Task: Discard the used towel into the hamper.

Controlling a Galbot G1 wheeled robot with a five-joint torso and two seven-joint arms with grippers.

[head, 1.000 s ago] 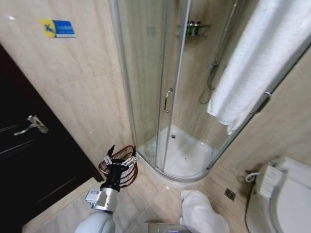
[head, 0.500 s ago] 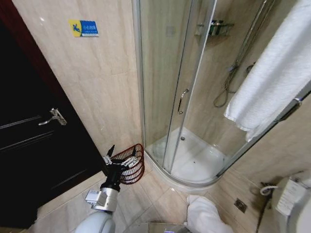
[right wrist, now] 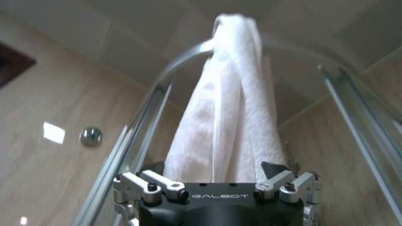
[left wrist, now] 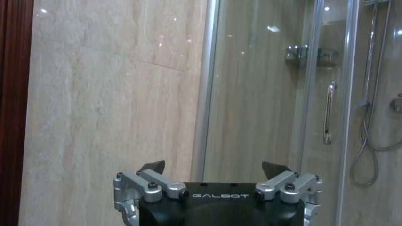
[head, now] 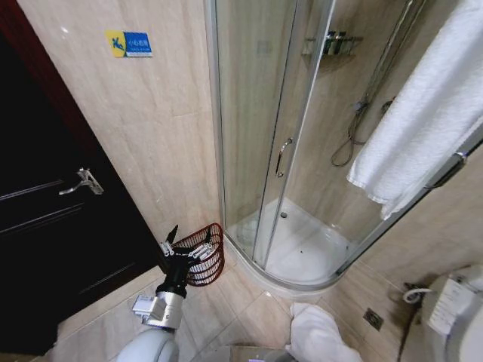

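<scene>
A white towel (head: 423, 113) hangs over the shower cabin's top rail at the upper right. In the right wrist view the same towel (right wrist: 226, 108) drapes down from the rail, well beyond my right gripper (right wrist: 215, 165), which is open and holds nothing. The hamper (head: 211, 264), a small reddish-brown wicker basket, stands on the floor by the wall next to the shower cabin. My left gripper (head: 189, 240) is raised in front of the hamper's rim, open and empty. In the left wrist view, my left gripper (left wrist: 213, 167) faces the tiled wall and the glass.
The curved glass shower cabin (head: 256, 151) with its door handle (head: 282, 154) stands ahead. A dark door (head: 53, 226) is on the left. A crumpled white cloth (head: 317, 335) lies low near my base. A toilet (head: 453, 309) is at the lower right.
The whole picture slid to the right during the first half second, so the camera turned left. Since then the view holds still. Both grippers stay as they were.
</scene>
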